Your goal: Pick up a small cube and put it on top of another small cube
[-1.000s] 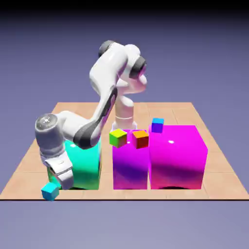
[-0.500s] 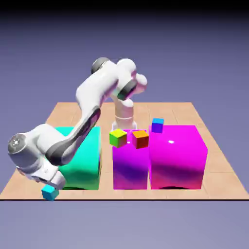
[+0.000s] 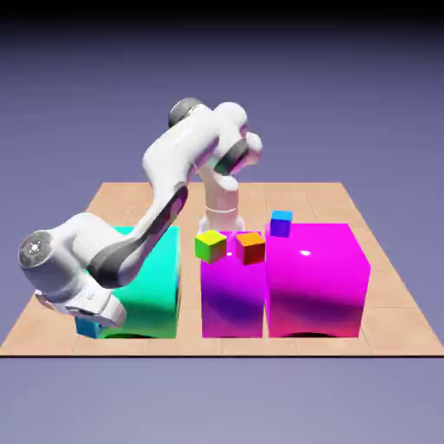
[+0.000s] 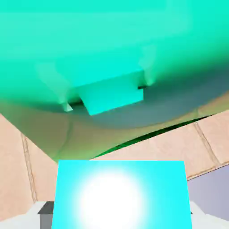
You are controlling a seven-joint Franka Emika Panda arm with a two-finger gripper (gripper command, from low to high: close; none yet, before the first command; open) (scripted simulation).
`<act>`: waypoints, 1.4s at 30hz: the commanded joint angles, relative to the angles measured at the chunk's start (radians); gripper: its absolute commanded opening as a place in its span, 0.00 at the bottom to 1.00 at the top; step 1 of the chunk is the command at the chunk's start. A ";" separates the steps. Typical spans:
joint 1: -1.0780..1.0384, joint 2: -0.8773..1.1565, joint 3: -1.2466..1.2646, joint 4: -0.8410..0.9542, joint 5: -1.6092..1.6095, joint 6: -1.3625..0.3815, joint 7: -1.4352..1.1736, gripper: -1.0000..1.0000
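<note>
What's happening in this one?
The white robot arm has reached down to the near corner of the table at the exterior view's left, beside the large teal-green block. Its claw is shut on the tiny cyan cube, which sits low by the tabletop. The tiny orange-topped cube waits on the purple block, next to a yellow-green cube.

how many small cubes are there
4: cyan cube in the pincer at the table's front, exterior view's left; yellow-green cube and orange cube on the narrower magenta block; blue cube on the larger one. Others may be hidden.
</note>
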 commanded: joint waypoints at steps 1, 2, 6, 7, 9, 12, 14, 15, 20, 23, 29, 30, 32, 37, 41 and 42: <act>0.036 -0.014 -0.019 -0.012 -0.002 -0.008 0.001 0.00; 0.073 -0.027 -0.038 -0.023 -0.007 -0.015 0.003 0.00; 0.217 -0.082 -0.115 -0.069 -0.025 -0.045 0.009 0.00; 0.254 -0.096 -0.134 -0.081 -0.029 -0.053 0.011 0.00; 0.326 -0.123 -0.173 -0.104 -0.038 -0.068 0.014 0.00; 0.435 -0.164 -0.230 -0.139 -0.052 -0.090 0.018 0.00; 0.507 -0.192 -0.269 -0.162 -0.061 -0.105 0.021 0.00; 0.544 -0.205 -0.288 -0.174 -0.065 -0.113 0.023 0.00; 0.725 -0.274 -0.384 -0.231 -0.087 -0.150 0.030 0.00; 0.834 -0.315 -0.441 -0.266 -0.101 -0.172 0.035 0.00; 1.051 -0.397 -0.556 -0.335 -0.128 -0.217 0.044 0.00; 1.087 -0.411 -0.575 -0.347 -0.132 -0.225 0.046 0.00; 1.160 -0.438 -0.614 -0.370 -0.141 -0.240 0.049 0.00; 1.243 -0.454 -0.650 -0.460 -0.137 -0.190 0.045 0.00; 1.294 -0.445 -0.663 -0.585 -0.119 -0.084 0.035 0.00; 1.294 -0.445 -0.663 -0.585 -0.119 -0.084 0.035 1.00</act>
